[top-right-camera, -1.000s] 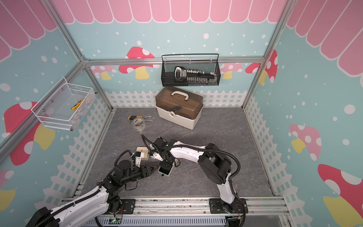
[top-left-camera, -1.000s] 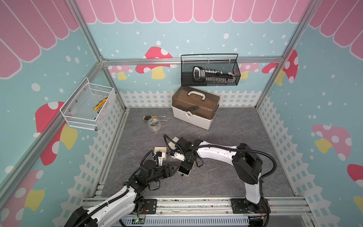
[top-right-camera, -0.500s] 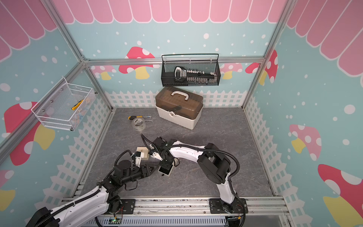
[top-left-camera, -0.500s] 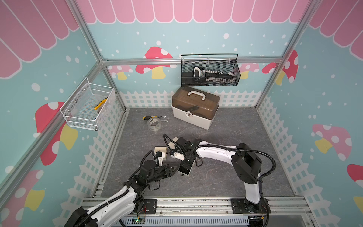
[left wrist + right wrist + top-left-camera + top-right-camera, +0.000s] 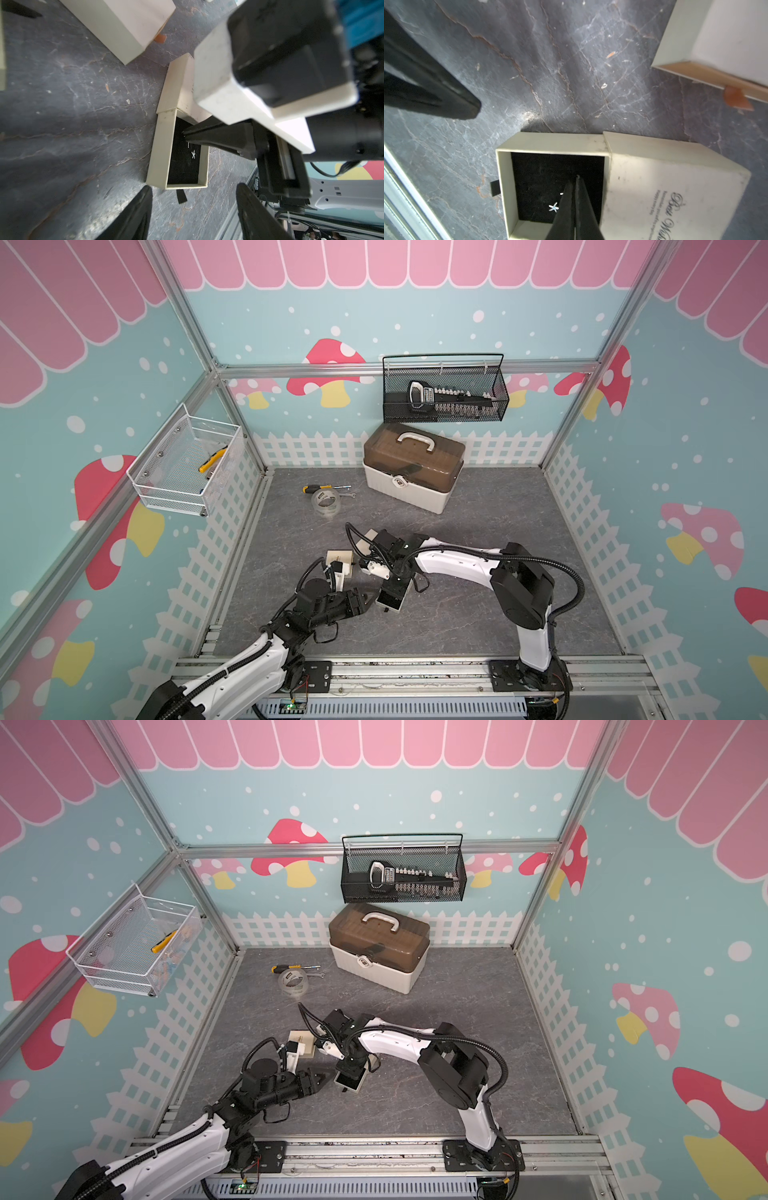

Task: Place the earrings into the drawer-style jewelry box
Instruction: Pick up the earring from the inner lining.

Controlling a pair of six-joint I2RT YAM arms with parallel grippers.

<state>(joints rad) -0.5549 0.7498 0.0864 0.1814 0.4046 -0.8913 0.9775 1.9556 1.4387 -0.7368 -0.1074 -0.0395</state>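
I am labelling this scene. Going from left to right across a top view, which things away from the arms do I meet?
White wire basket → roll of clear tape → toolbox with brown lid. The black mesh basket and the screwdriver overlap these, so I leave them out.

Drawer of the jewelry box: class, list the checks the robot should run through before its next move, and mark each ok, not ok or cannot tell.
1. Drawer pulled open: ok.
2. Star-shaped earring lying in the drawer: ok.
3. Pale pin-like piece let go in the drawer: cannot tell; it sits right beside the right pincer.
4. Right pincer clear of the drawer: not ok; it is shut, with its tips inside.
5. Left pincer open and outside the drawer: ok.
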